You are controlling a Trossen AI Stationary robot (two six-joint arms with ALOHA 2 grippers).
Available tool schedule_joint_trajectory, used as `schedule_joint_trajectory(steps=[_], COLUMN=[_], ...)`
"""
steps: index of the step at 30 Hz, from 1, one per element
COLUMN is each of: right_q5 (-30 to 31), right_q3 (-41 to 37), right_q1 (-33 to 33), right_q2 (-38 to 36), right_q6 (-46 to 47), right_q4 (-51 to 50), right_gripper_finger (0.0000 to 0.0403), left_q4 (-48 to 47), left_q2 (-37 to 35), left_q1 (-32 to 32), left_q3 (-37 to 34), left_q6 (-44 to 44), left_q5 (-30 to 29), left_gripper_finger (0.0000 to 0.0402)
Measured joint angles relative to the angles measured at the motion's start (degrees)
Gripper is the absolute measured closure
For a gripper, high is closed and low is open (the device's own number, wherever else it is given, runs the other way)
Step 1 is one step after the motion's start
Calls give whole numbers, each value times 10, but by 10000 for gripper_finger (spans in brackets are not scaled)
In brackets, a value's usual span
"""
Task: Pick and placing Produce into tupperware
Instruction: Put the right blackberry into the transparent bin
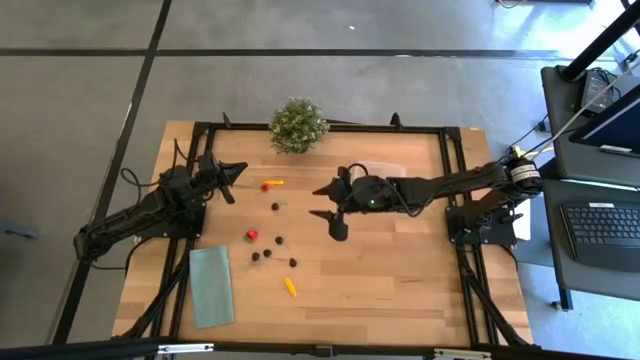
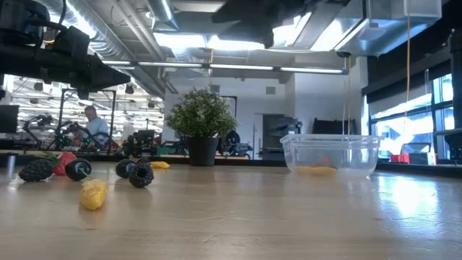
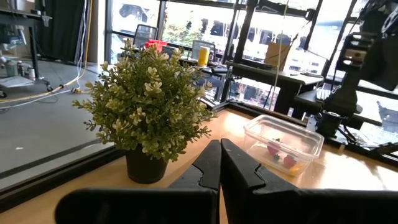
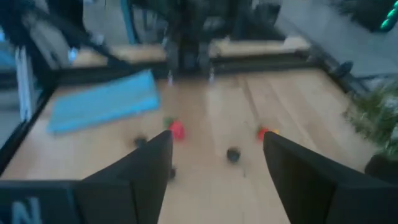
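The produce lies loose on the table's left-middle: a red-orange piece [image 1: 272, 184], a dark berry [image 1: 275, 207], a red piece [image 1: 252, 235], more dark berries [image 1: 267, 254] and a yellow piece [image 1: 290, 287]. The clear tupperware [image 1: 388, 168] stands on the table toward the far edge, partly under my right arm. It holds red and yellow pieces [image 3: 283, 158]. My right gripper [image 1: 320, 201] hovers open above the table, to the right of the loose produce, with a dark berry [image 4: 233, 154] ahead between its fingers. My left gripper [image 1: 232, 172] waits shut at the far left.
A bushy potted plant [image 1: 298, 125] stands at the far edge. A pale-green cloth [image 1: 211, 286] lies flat near the left front corner. A black frame [image 1: 452, 190] rims the table. The low view shows a person [image 2: 92, 121] in the room behind.
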State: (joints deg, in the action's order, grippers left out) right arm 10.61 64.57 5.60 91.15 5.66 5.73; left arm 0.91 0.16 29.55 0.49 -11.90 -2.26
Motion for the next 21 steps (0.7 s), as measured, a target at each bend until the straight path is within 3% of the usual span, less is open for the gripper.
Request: schedule_joint_trajectory(steps=[6,13,17,21], right_q5=[-3,-2,-6,-85], right_q3=[80,202,231,236], right_q1=[13,32,47,60], right_q2=[60,147,198,242], right_q6=[-51,-120,-123,-104], right_q4=[-18,-185,-214,-194], right_gripper_finger=[191,204,204,205], left_q4=[0,0,0,0], left_q2=[0,0,0,0], left_q1=[0,-1,-1,-1], left_q3=[0,0,0,0], left_q6=[0,0,0,0], left_q5=[0,0,0,0], left_gripper_finger=[401,401,401,401])
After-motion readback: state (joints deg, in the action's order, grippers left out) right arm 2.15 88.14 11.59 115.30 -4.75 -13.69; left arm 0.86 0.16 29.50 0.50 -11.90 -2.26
